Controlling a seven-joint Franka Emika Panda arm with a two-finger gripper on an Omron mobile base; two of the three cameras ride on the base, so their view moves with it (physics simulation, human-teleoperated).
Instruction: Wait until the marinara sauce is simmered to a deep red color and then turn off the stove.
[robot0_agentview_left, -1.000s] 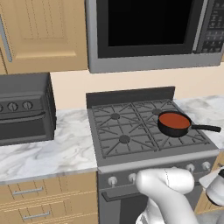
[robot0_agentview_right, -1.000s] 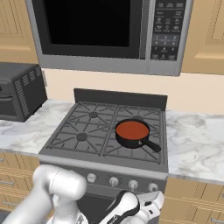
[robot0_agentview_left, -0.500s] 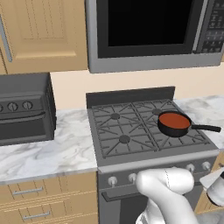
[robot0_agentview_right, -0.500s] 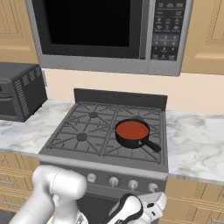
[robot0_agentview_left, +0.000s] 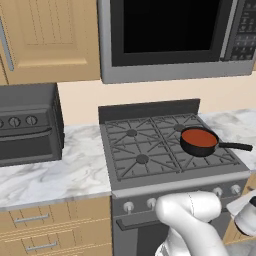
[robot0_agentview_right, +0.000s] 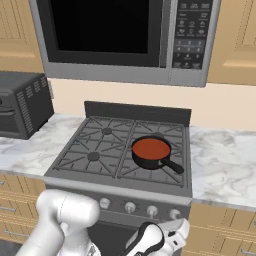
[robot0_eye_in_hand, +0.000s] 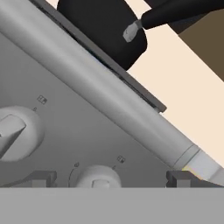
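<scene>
A small black long-handled pan (robot0_agentview_left: 199, 143) stands on the front right burner of the stove (robot0_agentview_left: 150, 150), its handle pointing right. The marinara sauce (robot0_agentview_left: 198, 137) inside is a smooth orange-red disc, also seen in the right base view as the sauce (robot0_agentview_right: 151, 148). My hand (robot0_agentview_right: 159, 239) hangs low in front of the stove's knob row (robot0_agentview_right: 129, 206). In the hand view my gripper (robot0_eye_in_hand: 109, 179) is open, its fingertips (robot0_eye_in_hand: 41, 178) set either side of one silver knob (robot0_eye_in_hand: 99, 177). A second knob (robot0_eye_in_hand: 13, 131) sits to the left. The pan's side and handle show above.
A black toaster oven (robot0_agentview_left: 27, 125) stands on the marble counter (robot0_agentview_left: 55, 175) left of the stove. A microwave (robot0_agentview_left: 170, 35) hangs over the burners. More counter (robot0_agentview_right: 225, 160) runs to the right, with wooden drawers (robot0_agentview_left: 35, 225) below.
My hand has edged slightly to the right below the stove's front. The pan and the sauce look the same.
</scene>
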